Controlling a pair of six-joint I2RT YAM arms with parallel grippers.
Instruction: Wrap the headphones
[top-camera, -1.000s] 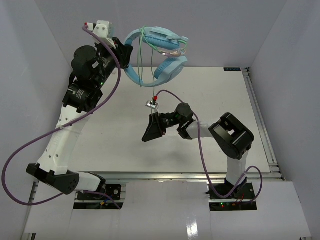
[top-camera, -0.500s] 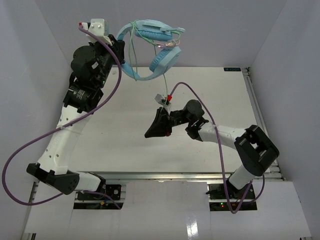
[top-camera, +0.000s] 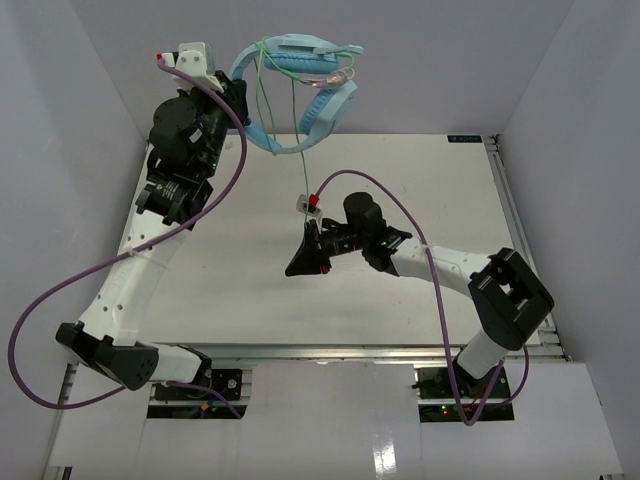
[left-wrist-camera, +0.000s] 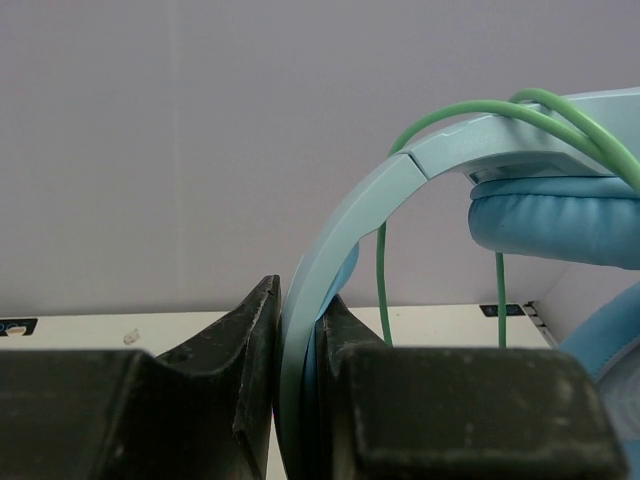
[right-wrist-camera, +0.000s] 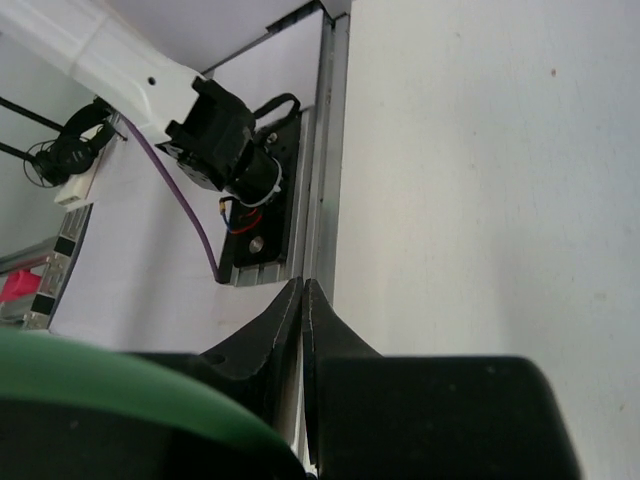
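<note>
The light blue headphones (top-camera: 300, 70) hang in the air above the table's far edge. My left gripper (top-camera: 240, 105) is shut on their headband (left-wrist-camera: 340, 230), which runs up between the jaws; one padded ear cup (left-wrist-camera: 555, 215) shows at the right. The thin green cable (top-camera: 303, 165) loops over the headband and drops down to my right wrist. My right gripper (top-camera: 297, 265) is low over the table's middle, jaws shut, with nothing visible between the tips (right-wrist-camera: 303, 300). A blurred green stretch of cable (right-wrist-camera: 120, 385) lies close to the right wrist lens.
The white table (top-camera: 420, 190) has an aluminium rail (top-camera: 520, 230) along its right side and near edge (right-wrist-camera: 325, 200). The left arm's base (right-wrist-camera: 235, 165) sits beyond the near rail. Purple robot cables (top-camera: 215, 190) hang off both arms. Grey walls stand on three sides.
My left arm has moved the headphones a little to the left. My right arm has stretched out, and its shut gripper stays near the table's middle with the cable still at its wrist.
</note>
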